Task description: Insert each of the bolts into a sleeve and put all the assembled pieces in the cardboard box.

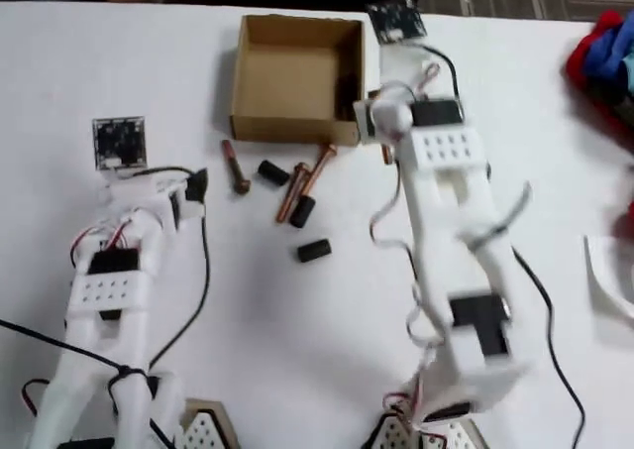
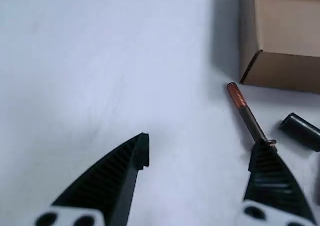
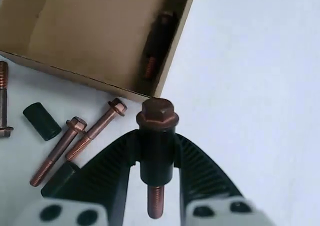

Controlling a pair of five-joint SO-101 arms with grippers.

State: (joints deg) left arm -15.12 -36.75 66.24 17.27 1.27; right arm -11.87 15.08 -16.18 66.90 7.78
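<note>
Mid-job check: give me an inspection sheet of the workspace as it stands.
Surface: white table.
Job's things: cardboard box open, one assembled piece inside; three loose bolts and three loose sleeves lie before it.
Clutter: white curved object at the right edge.
Grippers: left gripper open, low beside a bolt; right gripper shut on a sleeved bolt by the box's corner.
Cables: black cables trail beside both arms.
Surroundings: red and blue cloth at the far right.

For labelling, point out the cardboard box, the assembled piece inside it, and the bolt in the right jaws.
cardboard box [image 1: 292, 129], high view, front wall
assembled piece [image 3: 159, 35], right wrist view, black sleeve
bolt [image 3: 158, 113], right wrist view, hex head
</note>
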